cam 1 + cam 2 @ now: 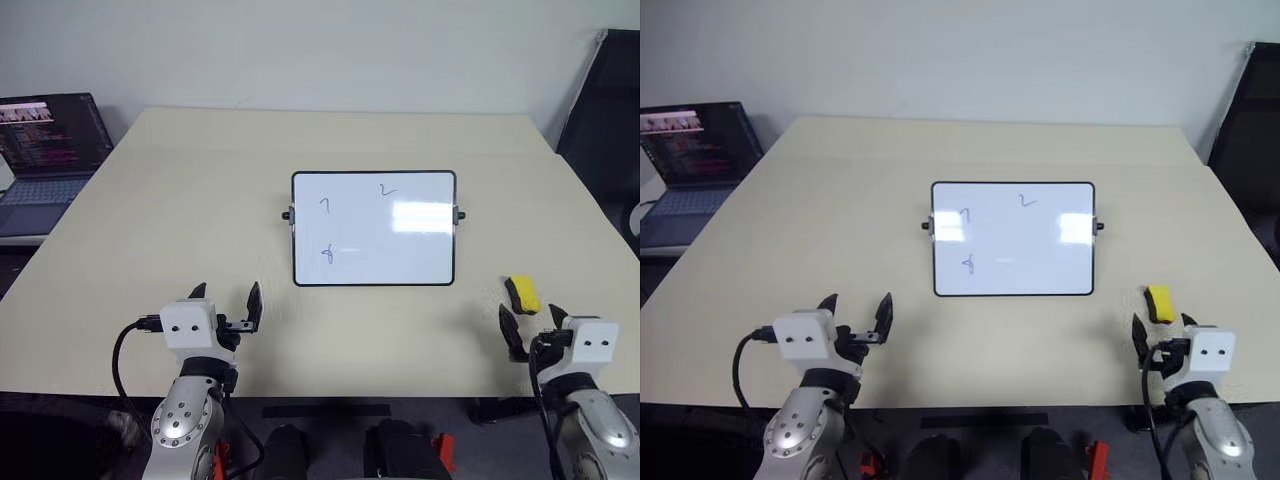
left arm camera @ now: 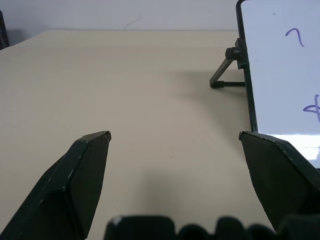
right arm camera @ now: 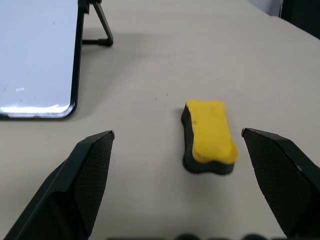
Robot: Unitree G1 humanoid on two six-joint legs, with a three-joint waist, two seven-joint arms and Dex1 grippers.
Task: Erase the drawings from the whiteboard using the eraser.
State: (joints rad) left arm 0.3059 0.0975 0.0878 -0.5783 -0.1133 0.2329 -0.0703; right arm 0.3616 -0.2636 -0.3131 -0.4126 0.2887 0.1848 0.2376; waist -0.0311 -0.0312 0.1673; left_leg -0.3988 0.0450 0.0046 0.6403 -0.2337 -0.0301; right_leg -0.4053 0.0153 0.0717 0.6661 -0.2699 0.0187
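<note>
Nearest the viewer, two robot arms reach forward over the near edge of a pale beige table (image 1: 150, 200). The left gripper (image 1: 227, 296) sits low over bare tabletop, its two black fingers spread wide and holding nothing. The right gripper (image 1: 528, 322) is likewise spread wide and empty, and it is lined up with the eraser (image 1: 522, 294), which lies flat on the table just beyond its fingertips, yellow side up and black side down. In the right wrist view the eraser (image 3: 208, 136) falls between the two fingers but ahead of them, not touching either (a placement that looks like preparation for closing on the block, so the pick-up seems not yet done).

Further out, near the middle of the table and left of the eraser, stands the whiteboard (image 1: 374, 228), a small glossy white panel in a thin black frame. The wrist views show a small black support leg behind it, so it appears propped at a tilt rather than lying flat. The drawings (image 1: 326, 254) are still on it: three thin dark squiggles, two toward the left side and one near the top centre.

Farthest away, an open laptop (image 1: 45, 160) sits beside the table's far left corner. No containers are visible anywhere.
</note>
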